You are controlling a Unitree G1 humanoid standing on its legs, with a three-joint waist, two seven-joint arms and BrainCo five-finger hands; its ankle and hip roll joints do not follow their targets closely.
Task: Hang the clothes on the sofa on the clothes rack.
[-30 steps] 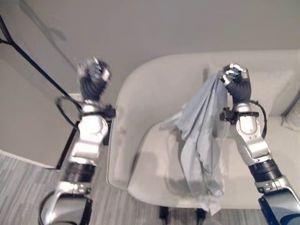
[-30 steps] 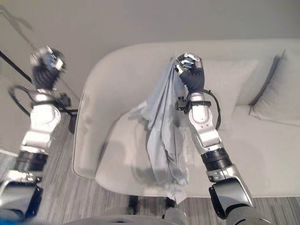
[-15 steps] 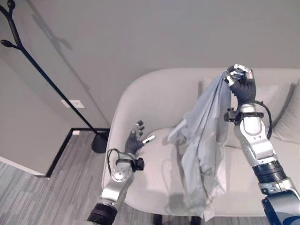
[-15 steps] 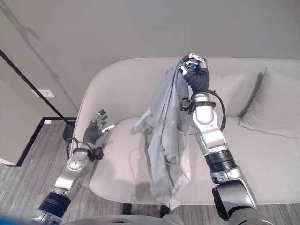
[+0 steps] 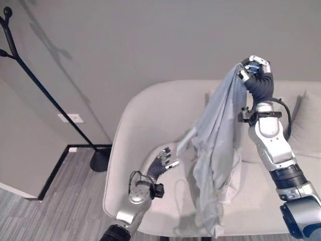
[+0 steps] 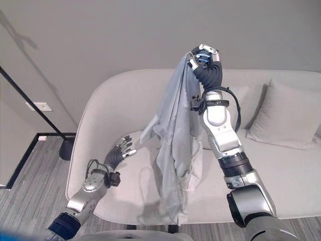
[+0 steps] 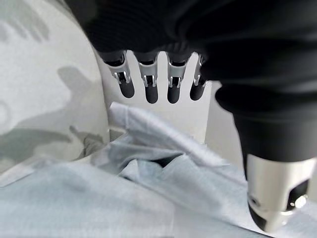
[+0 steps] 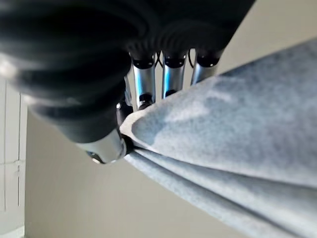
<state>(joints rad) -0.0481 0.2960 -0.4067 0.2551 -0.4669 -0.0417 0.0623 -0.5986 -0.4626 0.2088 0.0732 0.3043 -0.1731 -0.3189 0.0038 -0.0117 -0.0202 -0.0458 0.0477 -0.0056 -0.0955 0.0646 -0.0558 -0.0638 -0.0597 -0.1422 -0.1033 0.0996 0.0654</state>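
One robot hand, my right (image 5: 255, 70), pinches the shirt (image 5: 216, 150) high; left robot hand (image 5: 163, 161) relaxed, so lift clear before swinging to the rack (image 5: 30, 75).

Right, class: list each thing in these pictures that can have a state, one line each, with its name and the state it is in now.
Grey garment: lifted, hanging in folds above the seat, lower hem near the seat's front edge.
Right hand: raised, shut on the garment's top.
Left hand: low over the seat, fingers straight, open, holding nothing.
Clothes rack: standing upright by the wall, nothing seen hung on it.
Sofa: cushions resting against its back.
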